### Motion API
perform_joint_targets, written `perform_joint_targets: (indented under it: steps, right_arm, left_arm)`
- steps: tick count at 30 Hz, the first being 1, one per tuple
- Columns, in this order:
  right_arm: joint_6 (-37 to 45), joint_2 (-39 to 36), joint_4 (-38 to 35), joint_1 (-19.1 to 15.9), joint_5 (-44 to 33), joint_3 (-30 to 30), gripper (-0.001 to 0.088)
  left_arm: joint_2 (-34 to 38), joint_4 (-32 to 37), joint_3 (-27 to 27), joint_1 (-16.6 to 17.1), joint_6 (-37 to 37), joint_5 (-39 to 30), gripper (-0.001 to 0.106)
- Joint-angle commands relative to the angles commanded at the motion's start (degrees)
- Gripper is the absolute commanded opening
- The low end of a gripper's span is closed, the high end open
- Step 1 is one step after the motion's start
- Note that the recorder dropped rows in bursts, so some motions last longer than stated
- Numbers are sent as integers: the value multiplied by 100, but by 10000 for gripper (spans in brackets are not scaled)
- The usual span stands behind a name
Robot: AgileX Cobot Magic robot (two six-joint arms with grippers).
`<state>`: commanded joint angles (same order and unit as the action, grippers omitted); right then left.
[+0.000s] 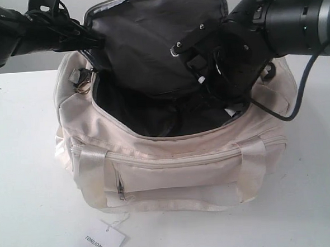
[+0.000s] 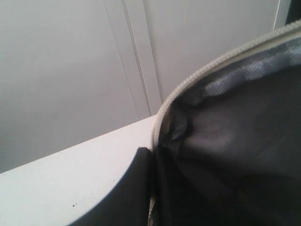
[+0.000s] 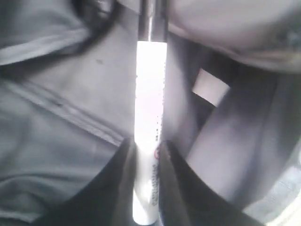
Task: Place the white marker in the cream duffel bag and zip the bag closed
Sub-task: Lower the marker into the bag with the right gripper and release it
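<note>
Exterior view gives us the white desk (image 1: 22, 166) with the cream duffel bag (image 1: 173, 173) sitting mid-desk, its mouth open. Our left tool (image 1: 99, 42) pinches the bag's raised zipper edge. Our right tool (image 3: 146, 150), down inside the bag, is clamped on the white marker (image 3: 149, 94). A paper tag (image 1: 104, 239) lies by the desk's near edge.

Soft even light, wrist views blurred, white marker (image 3: 149, 117) overexposed

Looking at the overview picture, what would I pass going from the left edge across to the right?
left hand → cream duffel bag, open, with a dark inside → right hand holding the white marker inside the bag → black cable
</note>
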<state>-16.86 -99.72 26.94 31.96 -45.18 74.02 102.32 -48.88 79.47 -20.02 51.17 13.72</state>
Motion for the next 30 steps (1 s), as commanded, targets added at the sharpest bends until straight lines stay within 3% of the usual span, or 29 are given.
perform_joint_targets:
  steps: [9,14,21,27,28,30]
  right_arm:
    - [12,-64,-13,0,-321,-11,21]
    - [12,-64,-13,0,-406,-11,311]
    - [12,-64,-126,0,-385,24,311]
    - [12,642,-1501,0,251,74,309]
    - [12,727,-1553,0,290,74,297]
    - [12,992,-1712,0,309,74,183]
  left_arm:
    - [0,0,0,0,0,0,0]
    - [0,0,0,0,0,0,0]
    - [0,0,0,0,0,0,0]
    - [0,0,0,0,0,0,0]
    - [0,0,0,0,0,0,0]
    - [0,0,0,0,0,0,0]
